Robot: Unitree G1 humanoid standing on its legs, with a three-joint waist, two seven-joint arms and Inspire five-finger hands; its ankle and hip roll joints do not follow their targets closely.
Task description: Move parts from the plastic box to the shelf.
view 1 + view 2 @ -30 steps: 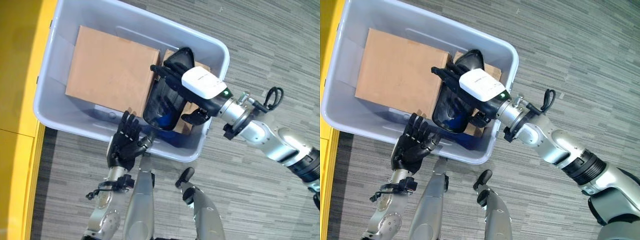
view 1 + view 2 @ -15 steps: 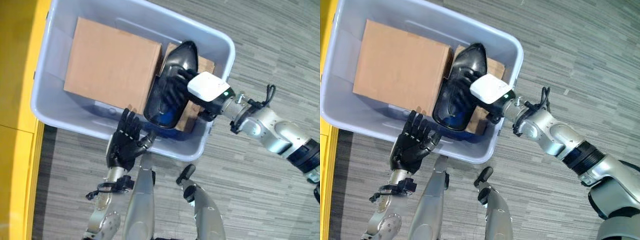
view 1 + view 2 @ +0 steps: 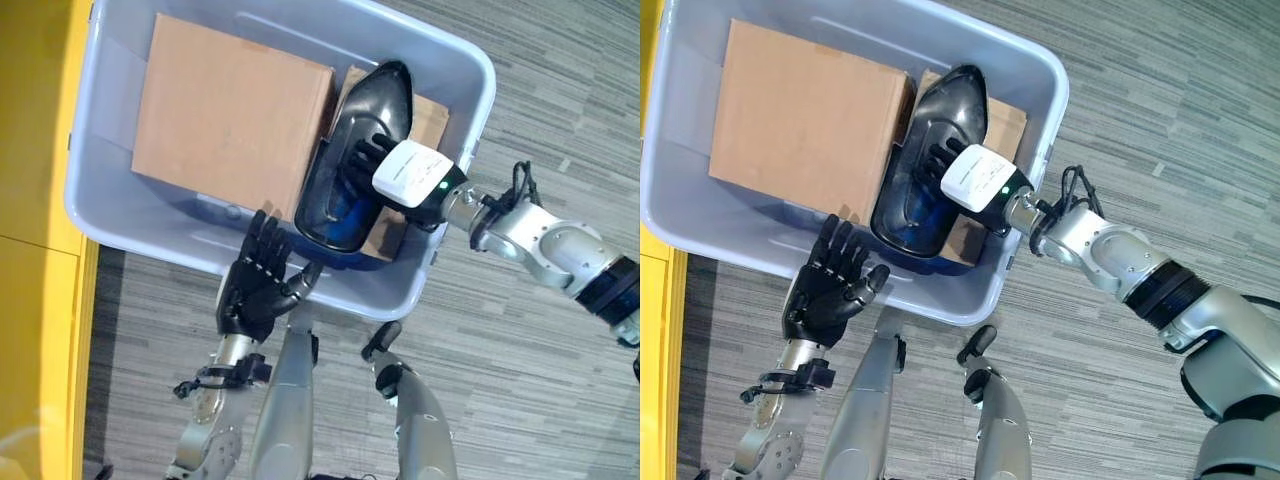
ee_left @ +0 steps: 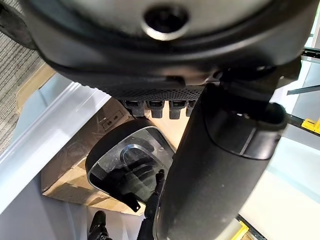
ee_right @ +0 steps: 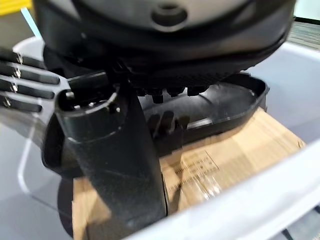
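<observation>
The plastic box (image 3: 455, 175) sits on the grey floor (image 3: 560, 120), with a yellow surface (image 3: 35, 200) along its far-left side. Inside the box lies a large carton (image 3: 230, 110) toward the yellow side, and a smaller carton (image 3: 425, 120) toward the opposite wall. A glossy black part (image 3: 385, 90), dish-shaped and tapering to a point, lies tilted in the box between the two cartons, resting on the smaller one. The right hand (image 3: 365, 165) reaches over the box wall into the hollow of the part; its fingers (image 3: 940, 160) lie fairly straight against the part's inner surface, not curled round it. The left hand (image 3: 255, 290) hovers outside the box at its near wall, fingers spread wide, holding nothing.
</observation>
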